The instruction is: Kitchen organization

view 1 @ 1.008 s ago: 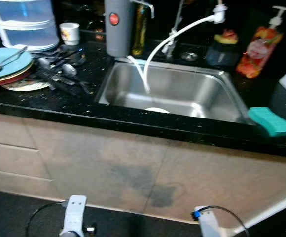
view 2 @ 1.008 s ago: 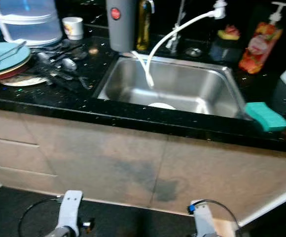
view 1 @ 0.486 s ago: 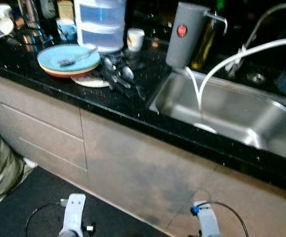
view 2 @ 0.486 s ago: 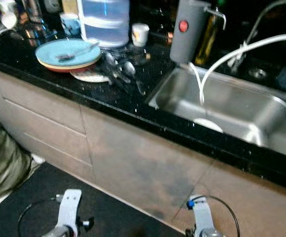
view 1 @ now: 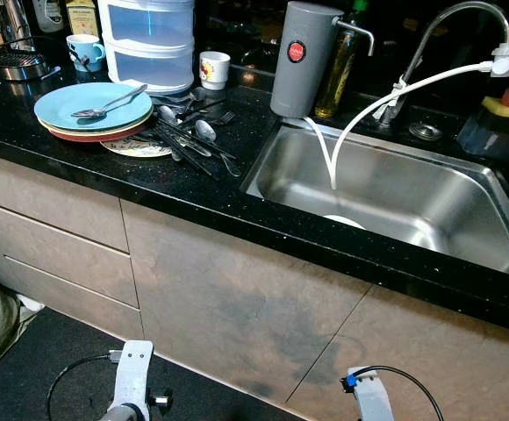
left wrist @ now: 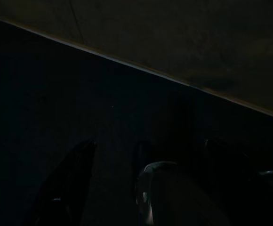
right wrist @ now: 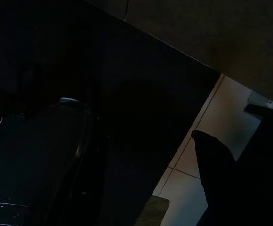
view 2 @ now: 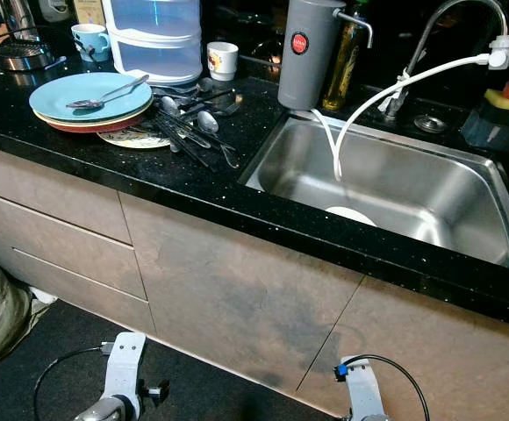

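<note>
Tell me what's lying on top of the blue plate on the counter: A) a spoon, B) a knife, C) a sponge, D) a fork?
D: a fork lies across the top blue plate of the stack, left of the sink; the other cutlery lies on the counter beside the plates.

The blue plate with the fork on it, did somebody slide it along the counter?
No. The blue plate sits by the cutlery pile, left of the sink, same as before. The camera turned, not the plate.
</note>
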Controlling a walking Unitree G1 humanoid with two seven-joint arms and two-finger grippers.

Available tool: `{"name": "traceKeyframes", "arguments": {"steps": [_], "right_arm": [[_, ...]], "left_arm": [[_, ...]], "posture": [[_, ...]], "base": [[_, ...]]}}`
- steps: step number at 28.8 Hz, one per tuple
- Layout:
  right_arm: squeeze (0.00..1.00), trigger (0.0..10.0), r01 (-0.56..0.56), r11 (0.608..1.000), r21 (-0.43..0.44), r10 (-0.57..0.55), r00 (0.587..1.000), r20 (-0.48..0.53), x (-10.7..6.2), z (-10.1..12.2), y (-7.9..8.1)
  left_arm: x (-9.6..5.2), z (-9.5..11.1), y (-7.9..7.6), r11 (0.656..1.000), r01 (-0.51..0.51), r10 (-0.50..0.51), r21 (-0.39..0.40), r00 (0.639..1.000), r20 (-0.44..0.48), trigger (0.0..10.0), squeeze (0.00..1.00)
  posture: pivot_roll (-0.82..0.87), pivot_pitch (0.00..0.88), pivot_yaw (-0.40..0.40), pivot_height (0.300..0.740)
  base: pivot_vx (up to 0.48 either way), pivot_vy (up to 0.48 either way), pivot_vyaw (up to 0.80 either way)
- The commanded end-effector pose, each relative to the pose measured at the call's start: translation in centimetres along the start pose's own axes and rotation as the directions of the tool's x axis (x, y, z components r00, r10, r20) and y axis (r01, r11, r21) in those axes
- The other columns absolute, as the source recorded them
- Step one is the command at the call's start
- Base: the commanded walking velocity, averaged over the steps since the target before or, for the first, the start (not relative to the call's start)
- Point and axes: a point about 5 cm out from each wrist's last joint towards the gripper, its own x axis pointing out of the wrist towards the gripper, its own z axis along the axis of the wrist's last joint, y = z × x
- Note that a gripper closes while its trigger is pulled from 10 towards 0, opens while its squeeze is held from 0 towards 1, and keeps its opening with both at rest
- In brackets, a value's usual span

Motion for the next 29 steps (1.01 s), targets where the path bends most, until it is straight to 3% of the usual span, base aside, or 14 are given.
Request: {"name": "traceKeyframes", "arguments": {"steps": [1,29], "right_arm": [[0.0,10.0,0.013,1.0,0.003,-0.013,1.0,-0.004,-0.07,0.18,-0.45],[0.0,10.0,0.013,1.0,0.006,-0.013,1.0,-0.024,-0.11,-0.42,-0.56]], "left_arm": [[0.09,0.1,-0.33,0.999,0.001,-0.001,-0.033,1.0,0.0,10.0,0.0],[0.07,-0.25,-0.58,1.0,0.011,-0.011,-0.026,1.0,-0.017,10.0,0.0]], "posture": [[0.12,0.0,-0.099,0.74],[0.11,0.0,-0.098,0.74]], "base": [[0.0,0.0,0.0],[0.0,0.0,0.0]]}}
